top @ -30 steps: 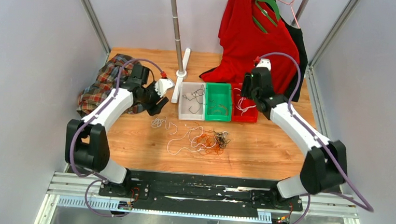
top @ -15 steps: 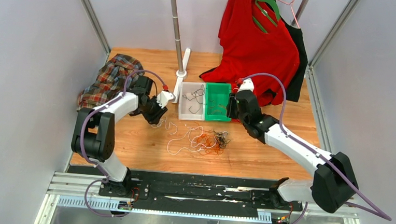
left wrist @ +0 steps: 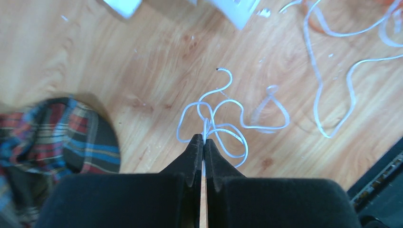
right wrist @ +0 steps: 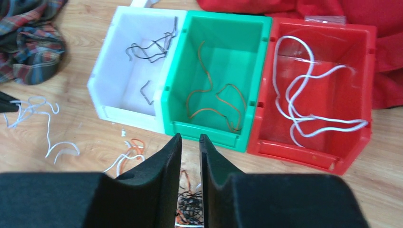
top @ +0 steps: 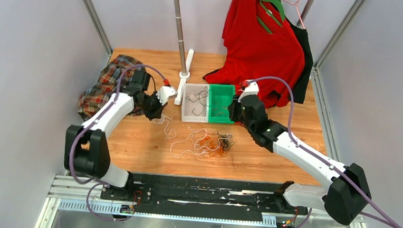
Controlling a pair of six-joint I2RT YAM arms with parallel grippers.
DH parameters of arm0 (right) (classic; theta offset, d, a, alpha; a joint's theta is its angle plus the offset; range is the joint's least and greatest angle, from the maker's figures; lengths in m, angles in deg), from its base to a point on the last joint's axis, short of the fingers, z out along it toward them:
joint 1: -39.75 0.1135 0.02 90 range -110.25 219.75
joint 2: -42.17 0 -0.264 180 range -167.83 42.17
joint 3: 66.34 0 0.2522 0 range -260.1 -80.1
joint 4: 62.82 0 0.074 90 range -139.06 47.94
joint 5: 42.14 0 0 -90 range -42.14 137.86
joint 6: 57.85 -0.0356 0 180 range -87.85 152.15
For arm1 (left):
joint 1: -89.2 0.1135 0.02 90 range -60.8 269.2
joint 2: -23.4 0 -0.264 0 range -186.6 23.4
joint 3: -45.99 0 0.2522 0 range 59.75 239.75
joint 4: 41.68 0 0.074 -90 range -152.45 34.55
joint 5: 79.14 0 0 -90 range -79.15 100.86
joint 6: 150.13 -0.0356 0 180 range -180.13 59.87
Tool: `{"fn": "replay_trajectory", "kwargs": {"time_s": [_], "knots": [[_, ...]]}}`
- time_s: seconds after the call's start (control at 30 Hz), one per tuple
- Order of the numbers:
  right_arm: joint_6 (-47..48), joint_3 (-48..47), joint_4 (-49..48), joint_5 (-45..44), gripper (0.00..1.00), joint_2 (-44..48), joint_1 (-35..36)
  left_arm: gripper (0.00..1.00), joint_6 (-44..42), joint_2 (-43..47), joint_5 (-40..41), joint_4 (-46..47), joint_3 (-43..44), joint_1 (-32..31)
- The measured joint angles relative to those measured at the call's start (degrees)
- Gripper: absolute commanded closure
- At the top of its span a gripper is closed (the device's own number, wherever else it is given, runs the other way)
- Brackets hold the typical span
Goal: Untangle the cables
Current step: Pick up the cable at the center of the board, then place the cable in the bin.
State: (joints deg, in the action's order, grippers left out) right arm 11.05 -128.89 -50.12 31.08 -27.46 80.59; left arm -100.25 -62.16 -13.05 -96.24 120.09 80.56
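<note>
Nearest us, tangled cables (top: 208,143) lie on the table (top: 271,155). Our left gripper (left wrist: 203,142) pinches 1 white cable (left wrist: 207,126). Our right gripper (right wrist: 190,142) hovers above the tangle, fingers narrowly apart and empty. Beyond are 3 bins, white (right wrist: 102,76), green (right wrist: 209,130) and red (right wrist: 304,152), each holding cables.

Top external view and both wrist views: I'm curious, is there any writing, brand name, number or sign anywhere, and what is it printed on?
None: no readable text shows in any view.
The white bin, green bin and red bin have plain walls with no labels.
The red shirt shows no print.
The left arm and right arm show no legible markings; anything printed on them is too small to tell.
</note>
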Motion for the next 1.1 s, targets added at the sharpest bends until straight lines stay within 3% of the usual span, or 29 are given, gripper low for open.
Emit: {"fn": "replay_trajectory", "kwargs": {"time_s": [0.27, 0.43, 0.7, 0.83, 0.93, 1.07, 1.1], "knots": [[2.54, -0.02, -7.17, 8.72, 0.52, 0.13, 5.55, 0.99, -1.2, 12.26, -7.13, -11.41, 10.21, 0.0], [4.52, -1.27, -13.35, 16.0, 0.47, -1.95, 12.15, 0.99, -0.55, 18.82, -11.82, -16.61, 14.69, -1.2], [5.14, -7.34, -19.96, 24.22, 0.47, -7.72, 20.35, 1.0, 4.46, 23.21, -14.14, -21.14, 20.11, -8.61], [4.61, -7.96, -21.49, 24.35, 0.54, -9.09, 21.42, 1.0, 6.91, 24.24, -14.97, -22.45, 22.36, -10.01], [3.61, -7.96, -22.29, 24.28, 0.66, -10.16, 21.51, 1.0, 8.76, 24.85, -16.0, -23.19, 24.11, -10.27], [2.34, -7.34, -23.58, 23.61, 0.96, -10.27, 21.51, 1.0, 10.6, 25.92, -17.57, -24.24, 25.42, -10.29], [2.12, -6.93, -24.04, 23.21, 0.99, -10.21, 21.51, 0.99, 10.99, 26.18, -17.99, -24.48, 25.77, -10.29]]}}
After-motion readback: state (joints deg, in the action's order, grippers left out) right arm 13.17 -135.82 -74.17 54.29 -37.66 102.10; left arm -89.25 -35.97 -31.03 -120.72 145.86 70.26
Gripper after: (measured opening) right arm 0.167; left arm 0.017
